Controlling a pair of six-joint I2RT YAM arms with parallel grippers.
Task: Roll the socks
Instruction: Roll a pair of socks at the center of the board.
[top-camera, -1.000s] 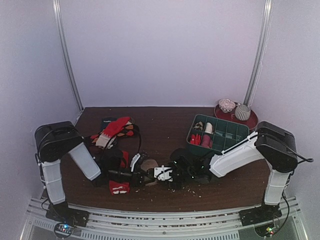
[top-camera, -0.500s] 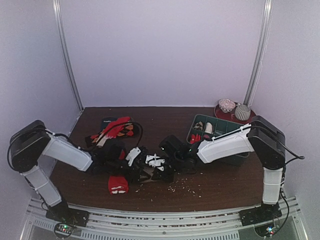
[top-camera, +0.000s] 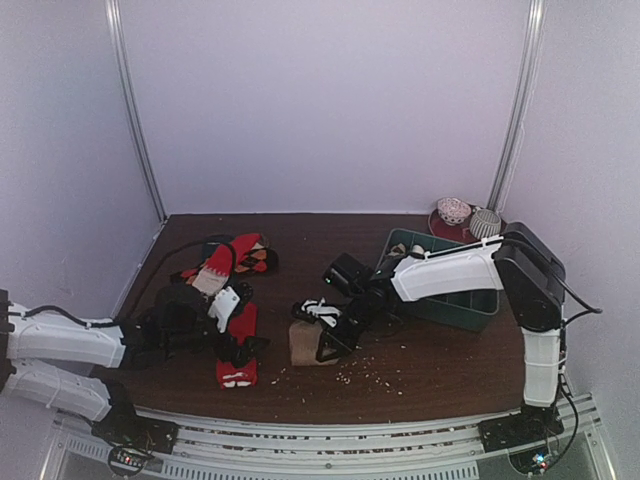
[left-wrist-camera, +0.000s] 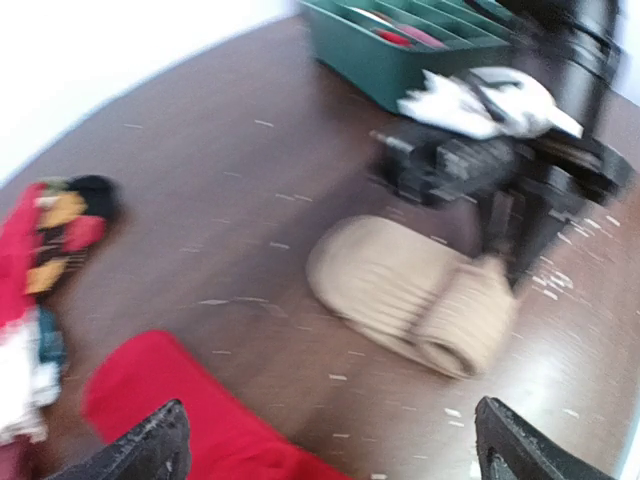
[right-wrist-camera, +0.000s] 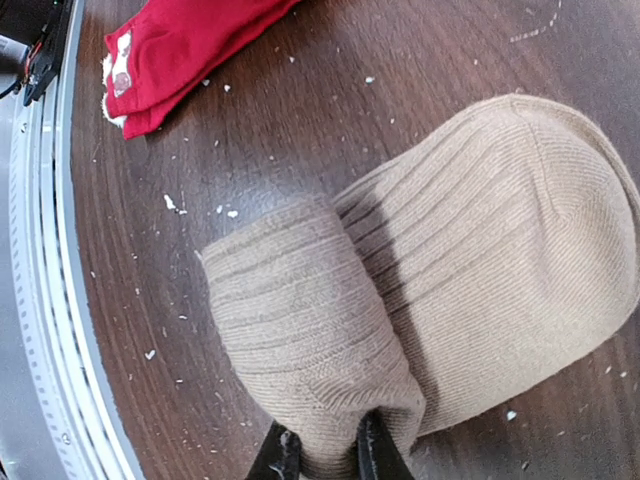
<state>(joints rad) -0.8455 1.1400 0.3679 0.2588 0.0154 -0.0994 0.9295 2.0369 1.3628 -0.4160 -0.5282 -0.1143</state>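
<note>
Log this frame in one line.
right gripper: shut on rolled end of tan sock | tan sock: part-rolled | left gripper: open, empty | red sock: flat, unrolled

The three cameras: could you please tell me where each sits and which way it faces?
Top external: above and behind the bases, looking down on the table; both arms show.
Left wrist: low on the left arm, facing the tan sock; its open fingers show.
Right wrist: right arm, looking down on the tan sock; its fingers pinch the roll.
Both wrist views share the tan sock and red sock.
</note>
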